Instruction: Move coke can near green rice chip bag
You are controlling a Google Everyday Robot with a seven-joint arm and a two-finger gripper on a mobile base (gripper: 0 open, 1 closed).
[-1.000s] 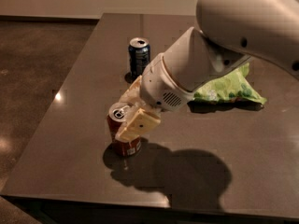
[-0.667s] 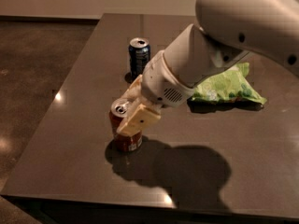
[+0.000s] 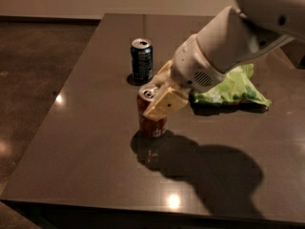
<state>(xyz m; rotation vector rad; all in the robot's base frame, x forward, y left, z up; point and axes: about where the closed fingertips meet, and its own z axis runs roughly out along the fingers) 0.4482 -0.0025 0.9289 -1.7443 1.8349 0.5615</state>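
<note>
The coke can (image 3: 151,122), red-brown with a silver top, stands upright on the dark table (image 3: 86,128) a little left of centre. My gripper (image 3: 159,95) is shut on the coke can, with one cream finger (image 3: 164,105) across its front and the other behind it. The green rice chip bag (image 3: 233,87) lies flat to the right of the can, partly hidden by my arm. The can is a short way from the bag's left end.
A dark blue can (image 3: 142,60) stands upright behind the coke can, toward the table's far side. My large white arm (image 3: 238,37) reaches in from the upper right. The table's left edge (image 3: 52,113) borders open floor.
My gripper has carried the coke can to the right and slightly back, closer to the green bag. The blue can and bag have not moved.
</note>
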